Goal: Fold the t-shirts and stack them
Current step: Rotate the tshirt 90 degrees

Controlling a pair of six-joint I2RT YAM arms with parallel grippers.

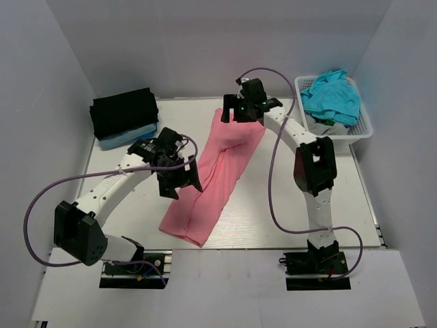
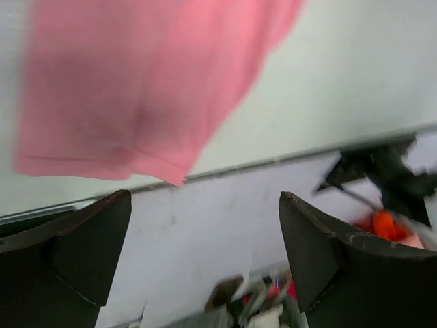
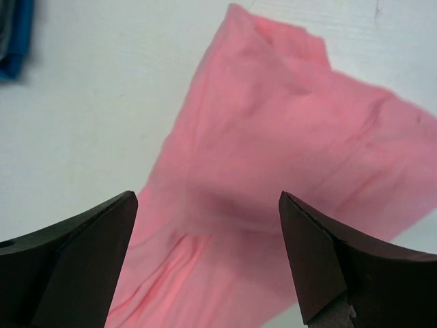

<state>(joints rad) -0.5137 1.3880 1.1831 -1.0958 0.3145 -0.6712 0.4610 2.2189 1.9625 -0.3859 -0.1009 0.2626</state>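
The left gripper [image 1: 183,183] hangs with its jaws spread wide and nothing between them, at the left edge of the salmon-pink t-shirt [image 1: 215,174]. The shirt lies as a long narrow strip running diagonally across the middle of the table [image 1: 246,219]. The right gripper [image 1: 235,109], also parted and empty, hovers over the strip's upper end.

Only the overhead view shows the rest. A folded black t-shirt [image 1: 123,113] sits on a light blue t-shirt [image 1: 126,140] at upper left, and a teal t-shirt [image 1: 332,96] is heaped in the white basket [image 1: 365,128] at upper right. The blurred left wrist view shows a broad stretch of the pink shirt. The right wrist view shows creased pink cloth beyond its fingers [image 3: 68,260].

There are at least four shirts, one basket and two grippers.
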